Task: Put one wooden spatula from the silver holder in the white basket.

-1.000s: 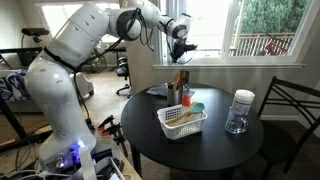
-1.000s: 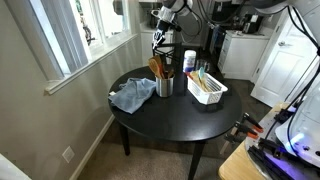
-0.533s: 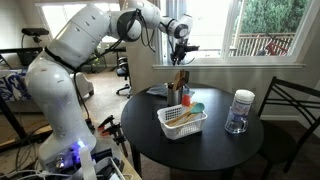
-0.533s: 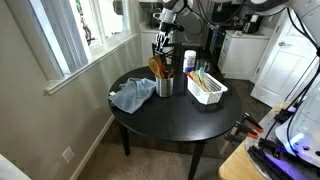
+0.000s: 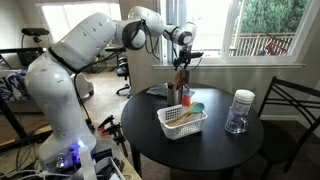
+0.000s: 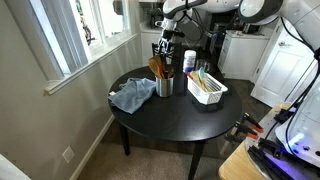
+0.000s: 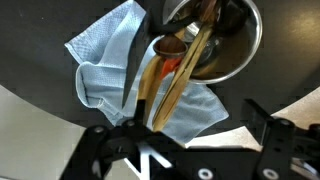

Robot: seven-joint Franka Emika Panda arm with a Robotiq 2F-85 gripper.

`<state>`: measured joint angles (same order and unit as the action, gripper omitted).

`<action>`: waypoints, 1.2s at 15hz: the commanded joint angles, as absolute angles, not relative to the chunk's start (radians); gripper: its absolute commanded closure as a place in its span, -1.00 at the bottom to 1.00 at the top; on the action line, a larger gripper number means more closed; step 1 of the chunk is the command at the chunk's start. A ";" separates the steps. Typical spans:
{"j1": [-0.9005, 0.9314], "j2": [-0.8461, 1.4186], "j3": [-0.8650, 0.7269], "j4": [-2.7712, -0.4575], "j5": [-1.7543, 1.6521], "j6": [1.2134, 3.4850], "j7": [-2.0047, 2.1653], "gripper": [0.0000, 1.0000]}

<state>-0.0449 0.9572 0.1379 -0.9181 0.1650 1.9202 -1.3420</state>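
Right above the silver holder (image 6: pixel 165 86) hangs the gripper (image 6: pixel 165 50), pointing down at the utensil heads that fan up out of the cup. From the wrist view the gripper (image 7: pixel 190 150) has its jaws spread wide, one dark finger (image 7: pixel 108 148) on each side of the frame, and nothing is clamped between them. The wooden spatula (image 7: pixel 183 82) stands inside the silver holder (image 7: pixel 246 48), its pale head leaning out over the rim towards the camera beside a darker wooden spoon (image 7: pixel 158 62); whether its tip touches a finger I cannot tell. Beside the holder, on the side away from the window in an exterior view, sits the white basket (image 6: pixel 211 96), with a few items in it that are too small to name. In an exterior view the white basket (image 5: pixel 180 128) lies in front of the holder, and the clear jar (image 5: pixel 239 110) stands well apart from it near the table's right edge. On the holder's other side a crumpled blue cloth (image 6: pixel 131 97) lies on the round black table (image 6: pixel 170 122), touching or just beside the cup's base, as the wrist view of the blue cloth (image 7: pixel 104 56) also shows
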 commanded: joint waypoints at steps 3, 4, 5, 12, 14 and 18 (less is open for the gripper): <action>-0.037 1.013 0.134 -0.842 0.136 1.952 -1.384 -1.00; -0.036 1.019 0.134 -0.834 0.136 1.952 -1.387 -1.00; -0.036 1.024 0.136 -0.829 0.138 1.951 -1.393 -0.91; -0.037 1.060 0.153 -0.802 0.146 1.998 -1.501 -1.00; -0.039 1.070 0.159 -0.794 0.152 2.004 -1.529 -1.00; -0.042 1.076 0.169 -0.786 0.160 2.003 -1.558 -0.21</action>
